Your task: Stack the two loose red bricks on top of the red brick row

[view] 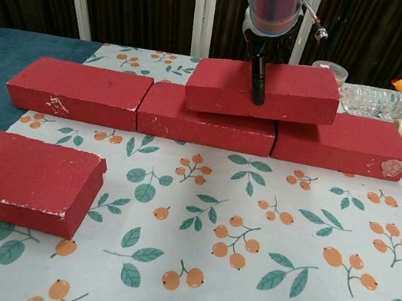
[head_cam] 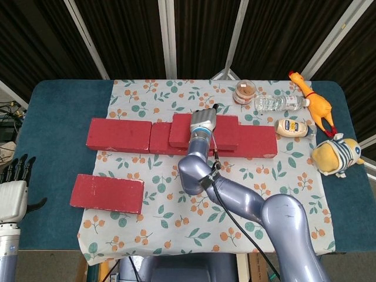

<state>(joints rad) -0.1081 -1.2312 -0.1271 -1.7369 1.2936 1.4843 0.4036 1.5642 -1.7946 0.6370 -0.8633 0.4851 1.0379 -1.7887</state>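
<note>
Red brick (view: 262, 90) gripped by right hand (head_cam: 203, 123) atop brick row (view: 207, 117), left hand (head_cam: 14, 188) spread, idle

Red bricks (view: 262, 90) lie on a white cloth (view: 263, 239) printed with orange berries and green leaves.

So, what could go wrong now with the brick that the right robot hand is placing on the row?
1. The held brick sits slightly tilted across the joint between the middle and right bricks of the red brick row; released now, it may rock or shift.
2. The right robot hand could drag it on withdrawal.
3. The mayonnaise bottle lies near the row's right end.
</note>
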